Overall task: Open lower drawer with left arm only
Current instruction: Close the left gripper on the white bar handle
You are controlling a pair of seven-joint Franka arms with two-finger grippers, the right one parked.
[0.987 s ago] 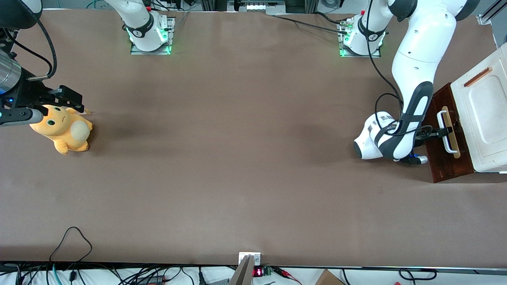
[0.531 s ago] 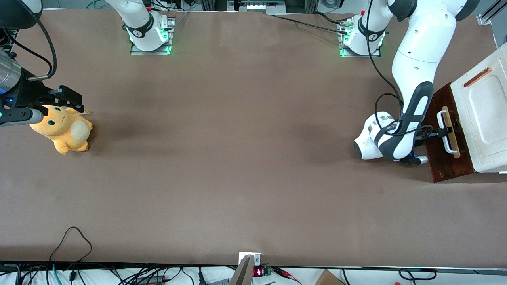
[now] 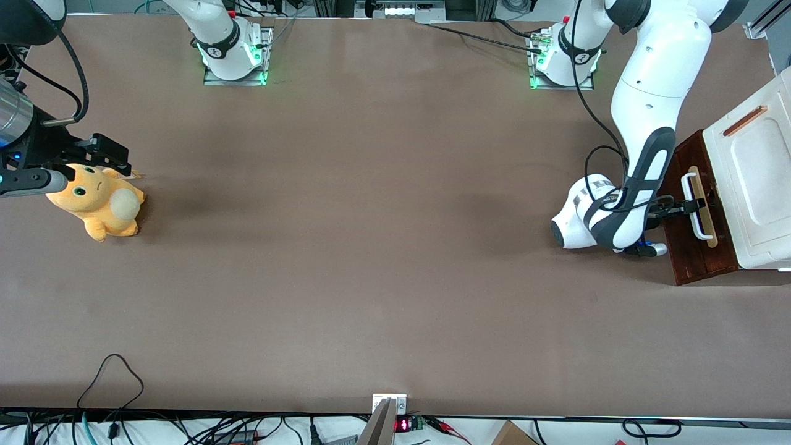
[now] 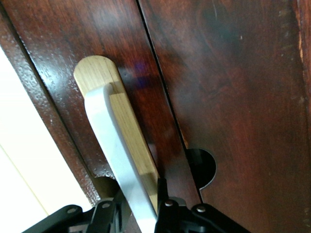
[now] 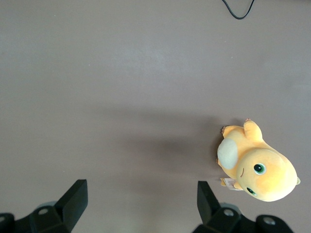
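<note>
- Brown counter point(image 3: 383, 247) is filling the front view; the lower drawer point(image 3: 692, 247) is sitting at three o'clock, toward the working arm's end, under a white cabinet point(image 3: 757, 185). The left arm point(image 3: 649, 123) is barely drifting from a second ago, and the drawer is not moving yet.
- Wrist view: the gripper point(image 4: 141, 213) is clamping the white handle point(image 4: 116, 160), so the pull is only beginning.
- Parked wrist view: an orange plush point(image 5: 257, 170) is lying at four o'clock.
</note>
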